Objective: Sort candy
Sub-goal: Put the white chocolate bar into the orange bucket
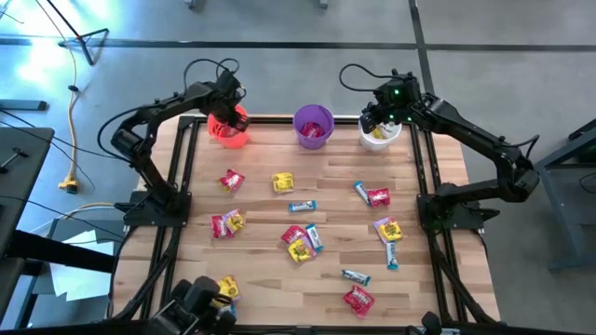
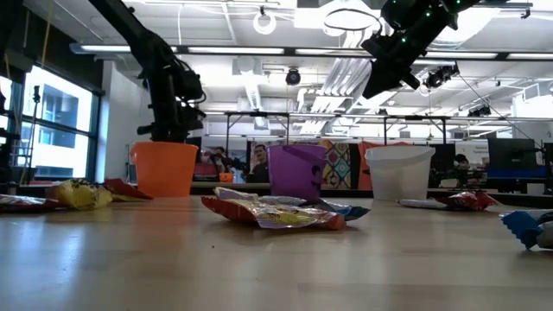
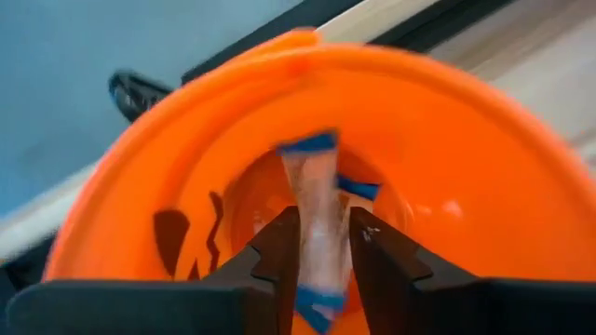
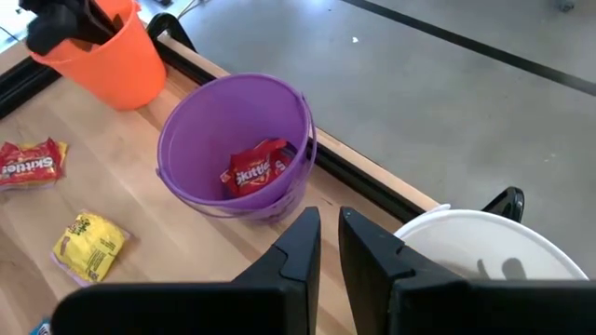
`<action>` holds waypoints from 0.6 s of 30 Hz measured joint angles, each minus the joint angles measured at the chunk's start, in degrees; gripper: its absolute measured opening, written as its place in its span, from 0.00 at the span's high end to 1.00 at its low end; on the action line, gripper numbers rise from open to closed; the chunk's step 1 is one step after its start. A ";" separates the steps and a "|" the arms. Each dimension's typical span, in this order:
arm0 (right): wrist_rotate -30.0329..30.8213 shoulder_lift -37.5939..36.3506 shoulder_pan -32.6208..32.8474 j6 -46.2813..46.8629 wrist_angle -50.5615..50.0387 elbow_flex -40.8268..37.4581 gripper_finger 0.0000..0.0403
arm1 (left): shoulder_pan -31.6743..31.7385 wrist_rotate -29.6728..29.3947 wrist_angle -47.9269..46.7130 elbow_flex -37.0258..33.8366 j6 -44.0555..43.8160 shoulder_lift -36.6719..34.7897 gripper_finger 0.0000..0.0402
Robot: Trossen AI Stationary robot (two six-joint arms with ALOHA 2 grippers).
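Candy bar [image 3: 321, 228] between left end effector [image 3: 324, 244] fingers.
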 joint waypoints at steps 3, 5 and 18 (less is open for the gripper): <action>0.00 0.00 0.00 -1.11 0.00 0.00 0.90 | -1.84 0.06 0.06 0.00 1.63 -3.13 0.78; 0.00 0.00 0.00 -2.51 0.00 0.00 0.90 | -3.60 -0.36 0.39 0.00 1.60 -5.98 0.78; -4.23 0.00 0.00 -13.06 0.02 -0.01 0.95 | -27.55 0.91 -1.57 0.00 -5.79 -24.52 0.90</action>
